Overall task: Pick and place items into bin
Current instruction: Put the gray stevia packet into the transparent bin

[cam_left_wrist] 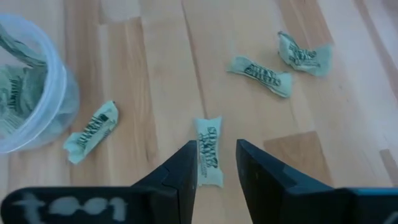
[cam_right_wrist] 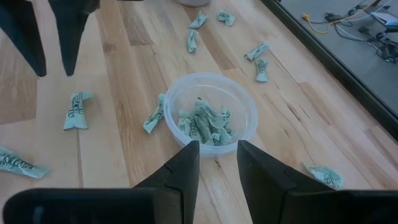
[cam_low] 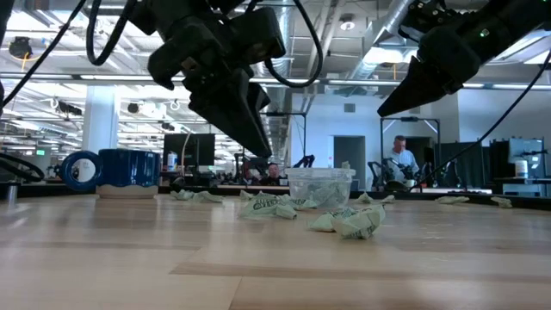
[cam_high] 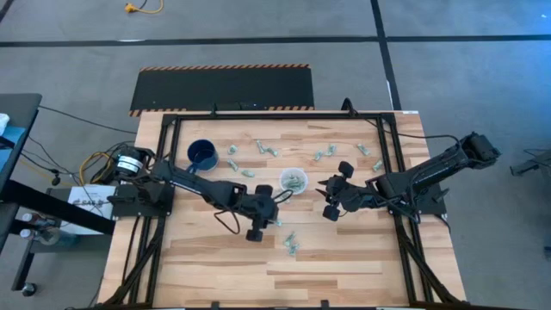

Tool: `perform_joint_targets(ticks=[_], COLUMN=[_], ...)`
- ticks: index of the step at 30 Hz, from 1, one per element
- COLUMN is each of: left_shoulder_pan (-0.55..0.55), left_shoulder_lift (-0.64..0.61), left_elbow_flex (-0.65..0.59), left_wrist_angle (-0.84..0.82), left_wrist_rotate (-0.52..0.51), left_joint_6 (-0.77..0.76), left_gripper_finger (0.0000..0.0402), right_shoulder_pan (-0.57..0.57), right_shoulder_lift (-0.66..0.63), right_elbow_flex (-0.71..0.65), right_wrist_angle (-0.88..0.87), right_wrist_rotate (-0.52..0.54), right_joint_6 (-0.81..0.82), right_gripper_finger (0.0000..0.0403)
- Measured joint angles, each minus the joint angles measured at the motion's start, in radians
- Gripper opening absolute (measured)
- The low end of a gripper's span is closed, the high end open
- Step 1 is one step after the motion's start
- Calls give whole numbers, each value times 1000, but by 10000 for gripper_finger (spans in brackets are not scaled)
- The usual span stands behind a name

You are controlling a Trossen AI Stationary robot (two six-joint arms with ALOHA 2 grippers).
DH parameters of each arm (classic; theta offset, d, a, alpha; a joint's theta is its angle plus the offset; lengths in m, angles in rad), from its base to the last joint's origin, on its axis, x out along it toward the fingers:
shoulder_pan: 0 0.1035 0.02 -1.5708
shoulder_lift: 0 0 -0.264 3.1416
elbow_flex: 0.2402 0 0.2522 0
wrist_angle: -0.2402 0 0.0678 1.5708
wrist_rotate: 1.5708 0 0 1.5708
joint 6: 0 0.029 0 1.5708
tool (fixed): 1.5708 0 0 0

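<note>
The wrapped piece [cam_left_wrist: 208,151] below my left gripper [cam_left_wrist: 214,163] looks light, soft and crinkly; I judge a pinch across its narrow middle best. It lies on the table [cam_left_wrist: 348,130] near the clear cup [cam_left_wrist: 28,87]. My left fingers stand partly spread, holding nothing. My right gripper [cam_right_wrist: 217,158] hovers to the right of the cup, likewise parted and empty
</note>
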Motion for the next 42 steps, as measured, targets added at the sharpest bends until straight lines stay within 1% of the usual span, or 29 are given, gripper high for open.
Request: perform_joint_targets(ticks=[5, 10, 16, 20, 23, 26, 30, 39, 42], left_shoulder_pan=[0, 2, 2, 1, 2, 2, 2, 2, 2], left_shoulder_lift=[0, 0, 0, 0, 23, 70, 116, 118, 127], left_elbow_flex=[-65, -115, -128, -128, -128, -124, -117, -116, -115], left_wrist_angle=[100, 179, 183, 191, 199, 242, 246, 249, 246], left_wrist_rotate=[-2, -5, -10, -11, -14, -14, -6, -11, -53], left_joint_6=[-2, -14, -39, -49, -56, -60, -60, -61, -63], left_gripper_finger=[116, 140, 171, 183, 185, 186, 186, 185, 181], right_shoulder_pan=[0, 0, 0, 0, 0, 0, 0, 0, 0], right_shoulder_lift=[0, 0, 0, 0, 0, 0, 0, 0, 0], right_elbow_flex=[0, 0, 0, 0, 0, 0, -1, -1, -1], right_wrist_angle=[0, 0, 0, 0, 0, -7, -7, -7, -7], right_wrist_rotate=[0, 0, 0, 0, 0, 0, 1, 1, 2], right_joint_6=[0, 0, 0, 0, 0, 0, 1, 1, 1], right_gripper_finger=[102, 102, 102, 102, 102, 102, 102, 102, 102])
